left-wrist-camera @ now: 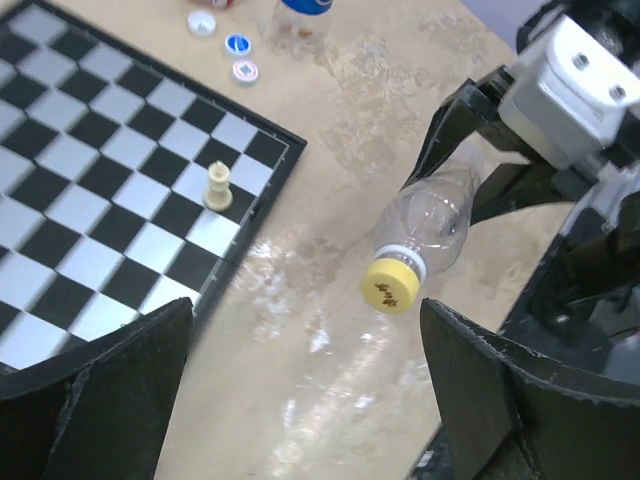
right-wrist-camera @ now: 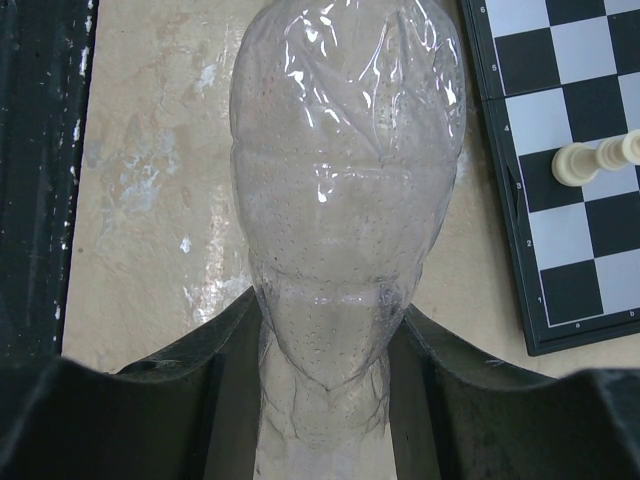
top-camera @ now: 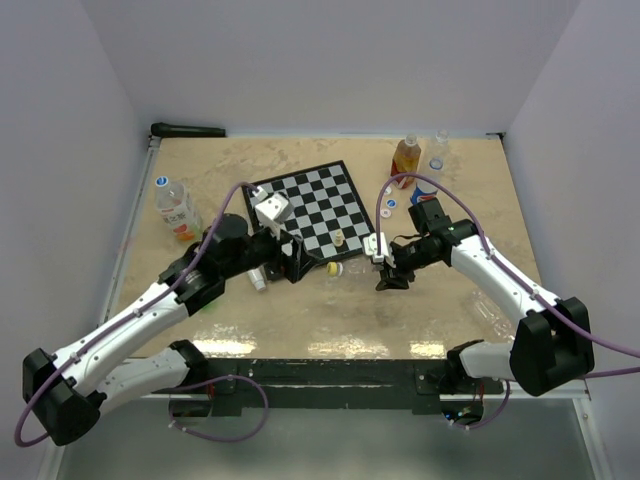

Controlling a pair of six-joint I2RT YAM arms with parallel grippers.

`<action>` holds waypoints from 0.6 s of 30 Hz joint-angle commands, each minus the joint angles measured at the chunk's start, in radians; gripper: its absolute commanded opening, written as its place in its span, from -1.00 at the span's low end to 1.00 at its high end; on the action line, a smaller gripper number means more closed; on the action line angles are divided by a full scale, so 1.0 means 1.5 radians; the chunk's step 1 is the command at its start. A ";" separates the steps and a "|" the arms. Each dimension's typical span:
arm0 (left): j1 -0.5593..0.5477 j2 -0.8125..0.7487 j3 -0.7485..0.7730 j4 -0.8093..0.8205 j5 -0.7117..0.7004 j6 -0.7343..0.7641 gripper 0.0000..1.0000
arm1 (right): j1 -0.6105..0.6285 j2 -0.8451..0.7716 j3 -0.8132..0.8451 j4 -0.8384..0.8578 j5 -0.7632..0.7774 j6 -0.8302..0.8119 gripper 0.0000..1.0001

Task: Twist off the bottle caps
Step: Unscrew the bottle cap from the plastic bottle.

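A clear empty bottle [right-wrist-camera: 345, 200] is held sideways above the table, and my right gripper [right-wrist-camera: 325, 400] is shut on its body, one finger on each side. Its yellow bottle cap [left-wrist-camera: 392, 283] is on the neck and points toward my left gripper [left-wrist-camera: 300, 400]. That gripper is wide open; the cap hangs just beyond its fingertips, nearer the right finger [left-wrist-camera: 500, 390], and touches neither. From above, the yellow cap [top-camera: 332, 268] lies between the left gripper [top-camera: 303, 262] and the right gripper [top-camera: 385, 268]. Three loose caps [left-wrist-camera: 237, 44] lie on the table to the right of the board.
A chessboard [top-camera: 310, 205] lies behind the grippers with a cream chess piece [top-camera: 340, 238] near its front edge. A capped bottle [top-camera: 175, 208] stands at the left. An orange-filled bottle [top-camera: 405, 155] and a clear one [top-camera: 437, 150] stand at the back right.
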 commanded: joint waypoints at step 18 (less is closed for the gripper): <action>0.000 -0.025 -0.118 0.188 0.204 0.577 0.98 | 0.000 -0.004 -0.001 -0.003 -0.002 0.006 -0.95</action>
